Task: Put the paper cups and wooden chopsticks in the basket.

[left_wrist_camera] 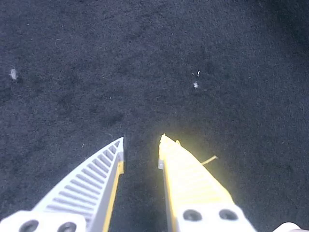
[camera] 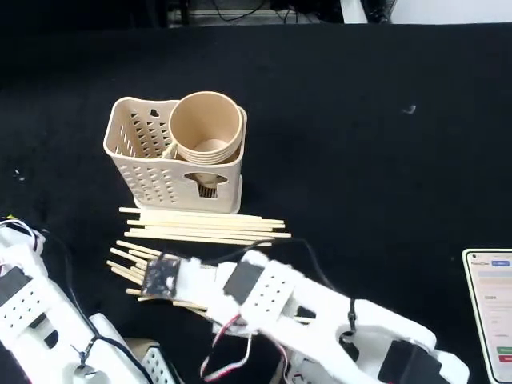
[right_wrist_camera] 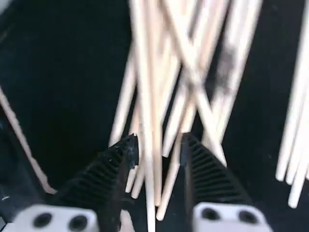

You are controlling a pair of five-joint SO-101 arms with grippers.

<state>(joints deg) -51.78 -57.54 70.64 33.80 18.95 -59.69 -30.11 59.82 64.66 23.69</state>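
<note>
The basket [camera: 152, 180] is smooth cream plastic with a soft shine. The paper cups [camera: 206, 128] look matt. The wooden chopsticks [camera: 204, 226] are pale, bare wood. The black cloth [camera: 360, 160] is fuzzy and dull. The left gripper [left_wrist_camera: 141, 142] is ridged plastic.

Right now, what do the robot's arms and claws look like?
The left arm and right arm are white plastic with black cables; the right has red and white wires too. The left claw has one pale ribbed finger and one yellow one. The right claw has black ribbed fingers.
</note>
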